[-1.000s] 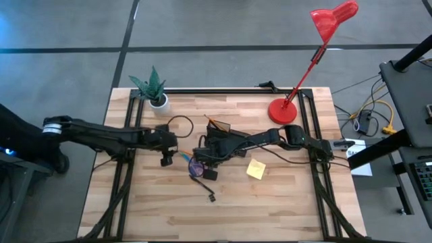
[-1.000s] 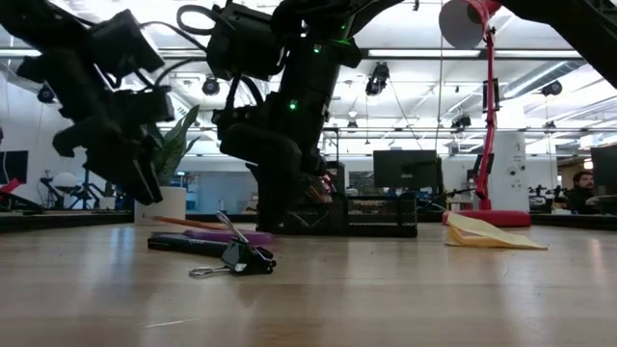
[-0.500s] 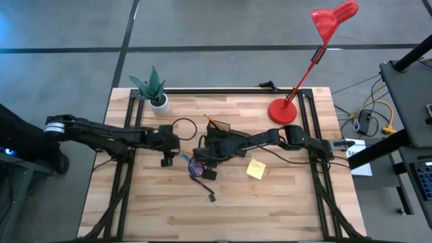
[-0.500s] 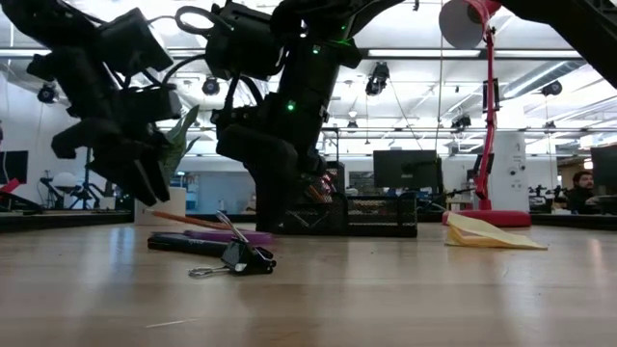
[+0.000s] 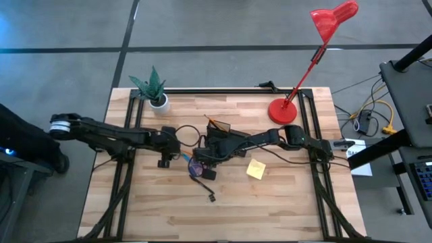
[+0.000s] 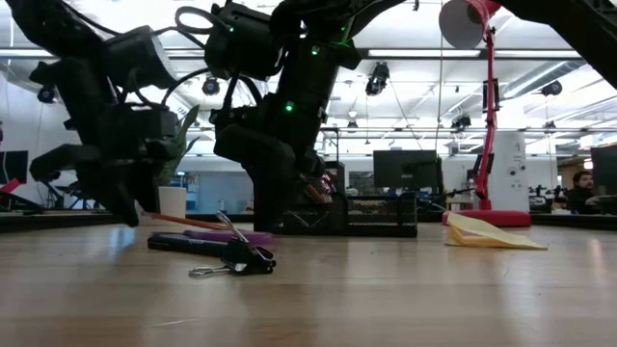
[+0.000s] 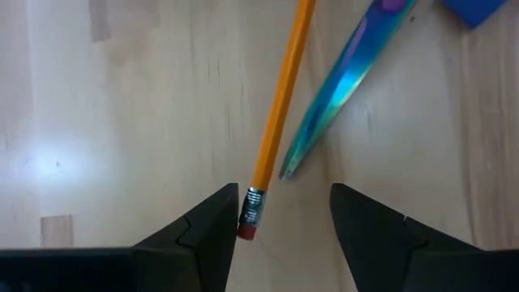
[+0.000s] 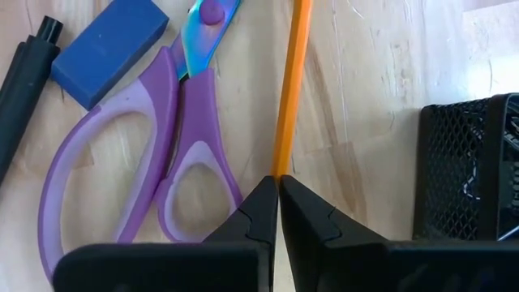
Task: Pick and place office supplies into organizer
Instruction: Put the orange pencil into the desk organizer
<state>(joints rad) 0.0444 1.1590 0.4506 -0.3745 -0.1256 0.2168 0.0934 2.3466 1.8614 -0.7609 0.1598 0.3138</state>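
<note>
A: Left gripper [image 7: 280, 231]?

B: I've got its jaws spread, nothing held. The eraser end of the orange pencil [image 7: 280, 109] sits just beside one finger [image 7: 203, 239], and the scissors [image 7: 340, 81] blade tip lies close by on the wood.

A: Right gripper [image 8: 278, 212]?

B: Fingers pressed together, holding the orange pencil. Their tips are right at the pencil's shaft. The purple scissor handles and a blue block [image 8: 109, 61] lie on one side, the black mesh organizer [image 8: 466, 166] on the other.

A: Arm poses?

B: My left arm reaches in low from the worktop's left edge toward the middle, wrist pointing down. The right arm comes from the right edge, bent over the organizer [image 5: 219, 138] at mid-worktop.

A: Rest of the worktop [image 5: 283, 209]?

B: Light wood planks. Yellow sticky pad [image 5: 256, 169] right of centre, binder clip [image 6: 236, 258] toward the front edge, plant pot [image 5: 158, 101] at the back left corner, red lamp [image 5: 283, 110] at the back right. Behind is an open lab with monitors and ceiling lights.
</note>
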